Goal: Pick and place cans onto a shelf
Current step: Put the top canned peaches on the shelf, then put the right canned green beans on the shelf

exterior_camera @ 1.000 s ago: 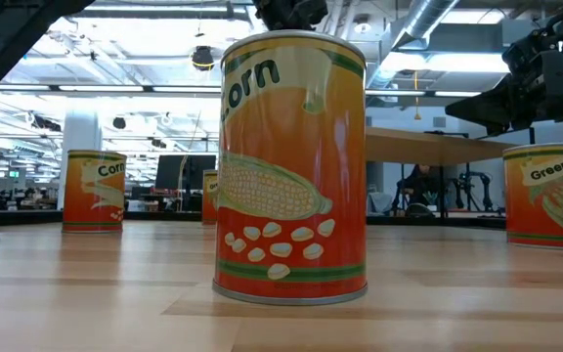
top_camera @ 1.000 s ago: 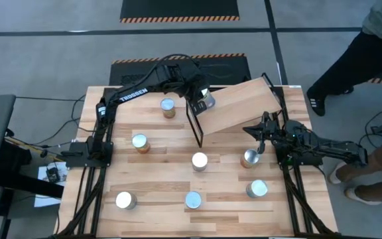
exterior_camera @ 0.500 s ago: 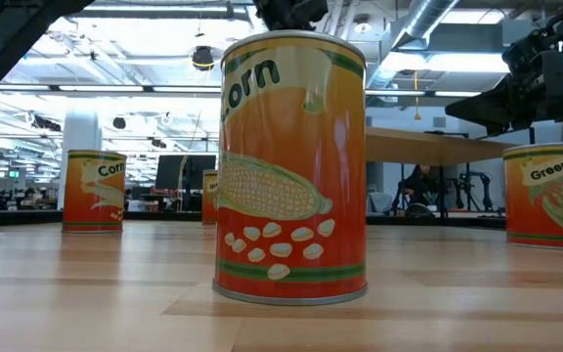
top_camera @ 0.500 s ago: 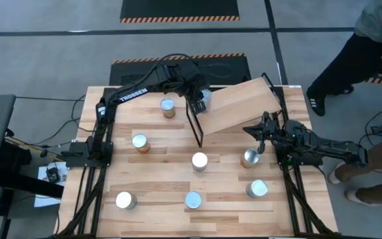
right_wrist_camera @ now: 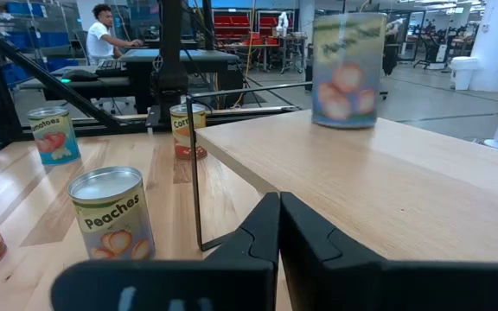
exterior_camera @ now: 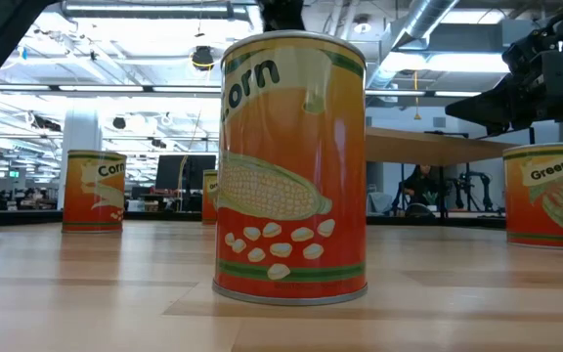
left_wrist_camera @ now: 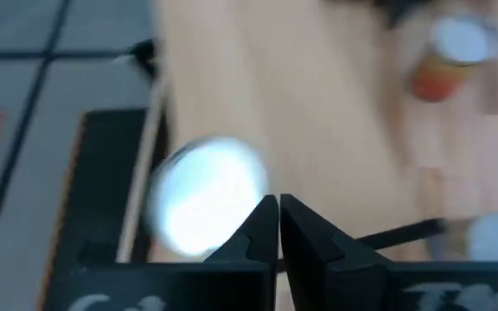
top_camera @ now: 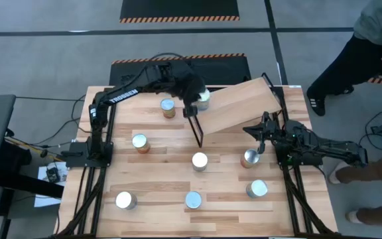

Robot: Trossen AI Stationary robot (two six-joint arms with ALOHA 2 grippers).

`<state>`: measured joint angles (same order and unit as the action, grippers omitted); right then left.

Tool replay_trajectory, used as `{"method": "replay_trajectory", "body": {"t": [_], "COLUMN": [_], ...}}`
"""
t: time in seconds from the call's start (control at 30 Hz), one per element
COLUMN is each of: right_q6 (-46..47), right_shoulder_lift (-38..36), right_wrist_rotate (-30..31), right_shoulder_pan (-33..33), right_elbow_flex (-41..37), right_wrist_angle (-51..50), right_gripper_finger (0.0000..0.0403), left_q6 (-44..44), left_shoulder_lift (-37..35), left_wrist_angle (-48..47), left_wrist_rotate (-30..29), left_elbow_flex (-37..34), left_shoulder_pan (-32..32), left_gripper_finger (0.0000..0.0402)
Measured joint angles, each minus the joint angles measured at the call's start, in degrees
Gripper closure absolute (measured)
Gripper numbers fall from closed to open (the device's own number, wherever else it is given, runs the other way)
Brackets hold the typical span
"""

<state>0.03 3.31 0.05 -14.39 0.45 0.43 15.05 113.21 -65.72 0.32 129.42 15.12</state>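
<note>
Overhead, the left pincer hangs closed and empty just beside a can standing on the shelf's upper end. Seven other cans stand on the surface; the right pincer, fingers together, waits near one.

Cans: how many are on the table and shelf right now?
8. One can stands on the shelf; seven on the table. None appears hidden.
</note>
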Motion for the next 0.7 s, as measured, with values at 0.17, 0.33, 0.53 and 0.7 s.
{"method": "replay_trajectory", "body": {"t": [0.17,0.33,0.53,0.7], "right_q6": [0.0,0.0,0.0,0.0], "right_shoulder_lift": [0.0,0.0,0.0,0.0], "right_wrist_rotate": [0.0,0.0,0.0,0.0], "right_shoulder_pan": [0.0,0.0,0.0,0.0], "right_elbow_flex": [0.0,0.0,0.0,0.0], "right_wrist_angle": [0.0,0.0,0.0,0.0], "right_gripper_finger": [0.0370,0.0370,0.0370,0.0370], "left_q6": [2.9,2.3,2.4,1.6], "left_shoulder_lift": [0.4,0.4,-0.4,-0.9], "left_wrist_angle": [6.8,12.0,16.4,16.6], "left_wrist_rotate": [-2.6,-6.9,-6.8,-7.0], "left_elbow_flex": [-7.8,-11.9,-11.9,-11.8], "left_shoulder_pan": [-1.9,-0.7,-0.8,0.1], "left_gripper_finger": [0.0401,0.0401,0.0401,0.0401]}}
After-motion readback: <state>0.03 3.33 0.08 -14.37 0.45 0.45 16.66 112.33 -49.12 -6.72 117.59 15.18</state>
